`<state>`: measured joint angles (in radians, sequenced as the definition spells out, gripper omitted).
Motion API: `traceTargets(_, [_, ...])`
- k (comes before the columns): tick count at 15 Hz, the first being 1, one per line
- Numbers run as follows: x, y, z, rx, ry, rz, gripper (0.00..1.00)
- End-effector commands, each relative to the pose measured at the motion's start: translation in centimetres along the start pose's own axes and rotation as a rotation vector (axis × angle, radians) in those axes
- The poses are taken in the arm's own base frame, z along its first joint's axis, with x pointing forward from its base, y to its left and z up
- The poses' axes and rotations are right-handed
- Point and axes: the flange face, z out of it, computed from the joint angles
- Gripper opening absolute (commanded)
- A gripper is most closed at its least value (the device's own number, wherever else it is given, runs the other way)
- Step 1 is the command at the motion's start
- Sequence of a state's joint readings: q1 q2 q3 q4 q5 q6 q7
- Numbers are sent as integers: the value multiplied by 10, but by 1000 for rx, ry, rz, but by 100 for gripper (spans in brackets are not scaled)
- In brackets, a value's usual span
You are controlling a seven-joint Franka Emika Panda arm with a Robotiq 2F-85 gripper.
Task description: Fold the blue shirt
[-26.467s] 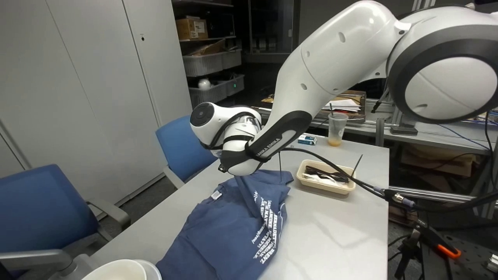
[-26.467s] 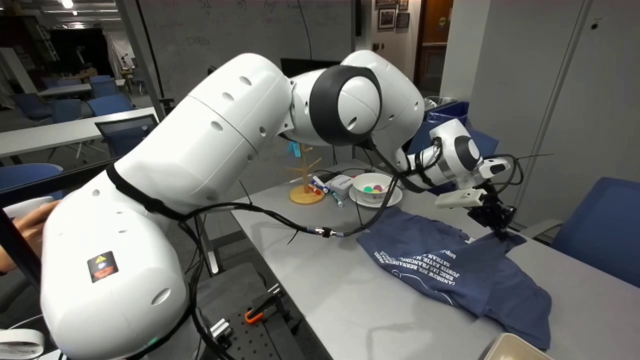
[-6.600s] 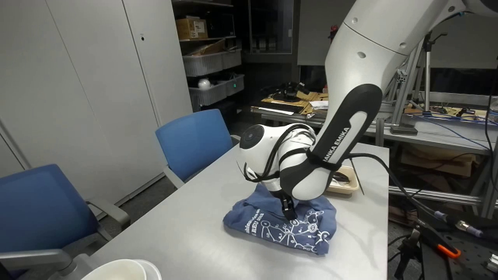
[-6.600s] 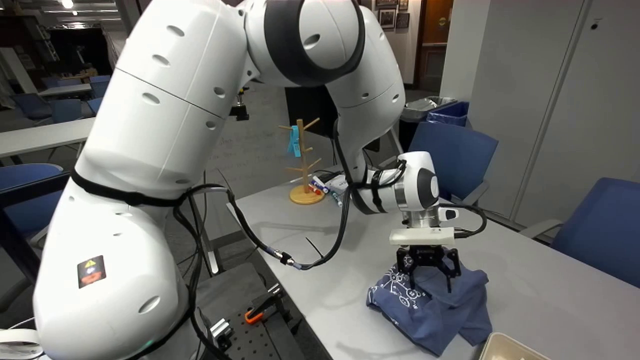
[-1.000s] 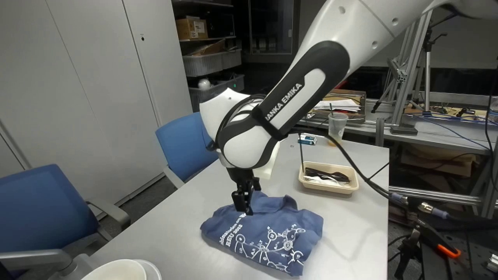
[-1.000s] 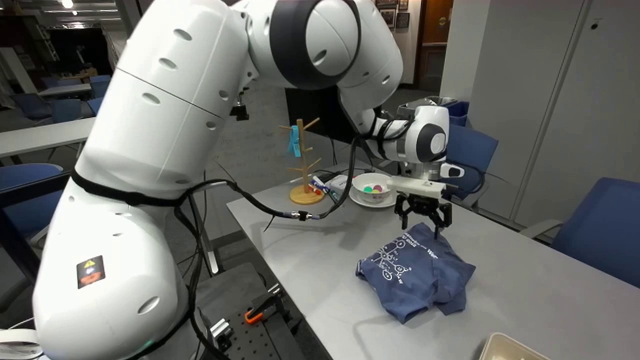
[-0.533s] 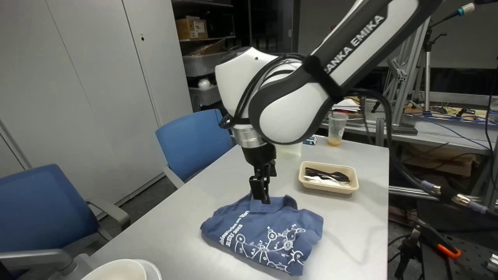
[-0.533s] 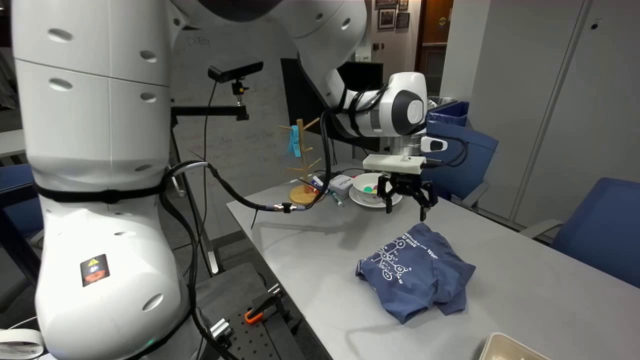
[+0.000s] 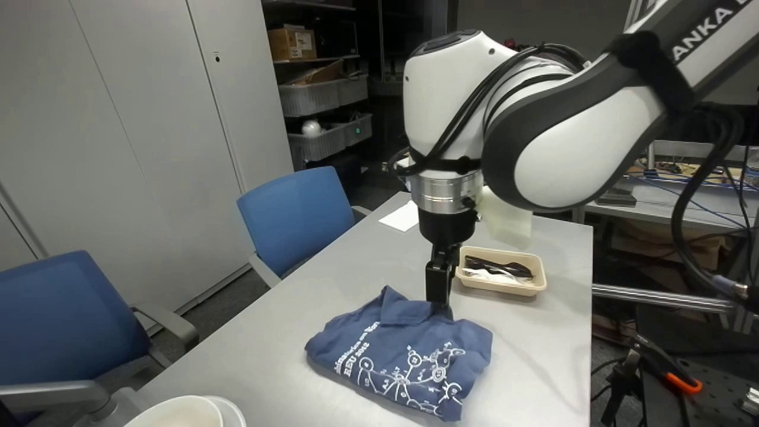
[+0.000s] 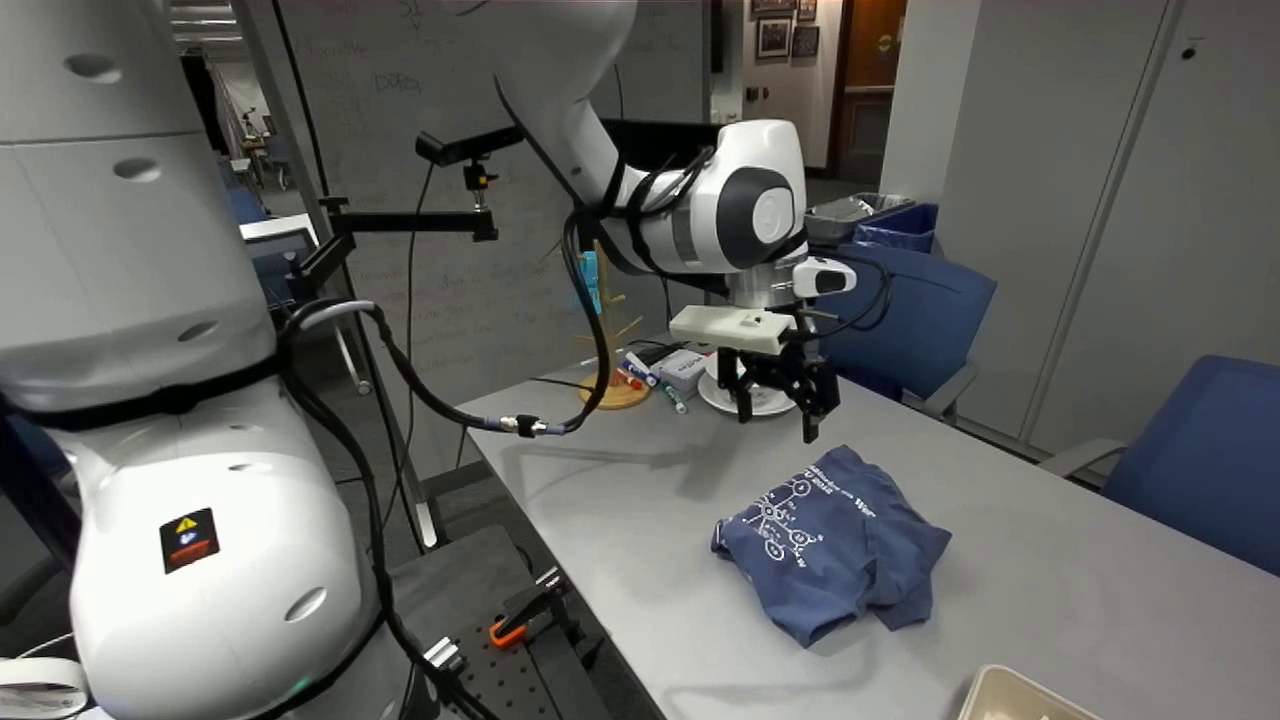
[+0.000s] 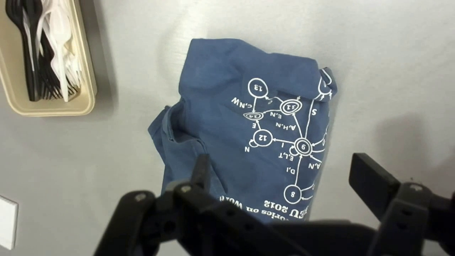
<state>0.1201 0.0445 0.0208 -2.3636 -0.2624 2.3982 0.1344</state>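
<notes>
You are looking at a navy-blue shirt (image 11: 231, 133) that is carrying white lettering and a white pattern of numbered circles joined by arrows. Your gripper (image 10: 778, 418) is showing black, while your arm (image 9: 575, 142) is mixing white with black. The tray (image 11: 16, 76) is showing pale tan, the cutlery (image 11: 61, 64) black and white, the chairs (image 9: 296, 219) blue, the table (image 9: 528, 350) grey.

On the navy-blue cloth T-shirt (image 11: 222, 117) you saw "REU 2012" and, circled in the wrist view, 8, 9, 11, 12, 13 and 14; on the white-and-black robot arm (image 9: 575, 142), "ANKA" and a black rectangular label (image 10: 189, 540) with a yellow warning triangle.
</notes>
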Motion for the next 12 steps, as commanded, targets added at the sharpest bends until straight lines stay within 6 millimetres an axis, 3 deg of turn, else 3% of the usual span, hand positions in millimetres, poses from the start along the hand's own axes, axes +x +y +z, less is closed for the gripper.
traceTargets(1, [-4,0,-2,0,2,1,100])
traceTargets(12, [-7,0,-3,0,3,2,100])
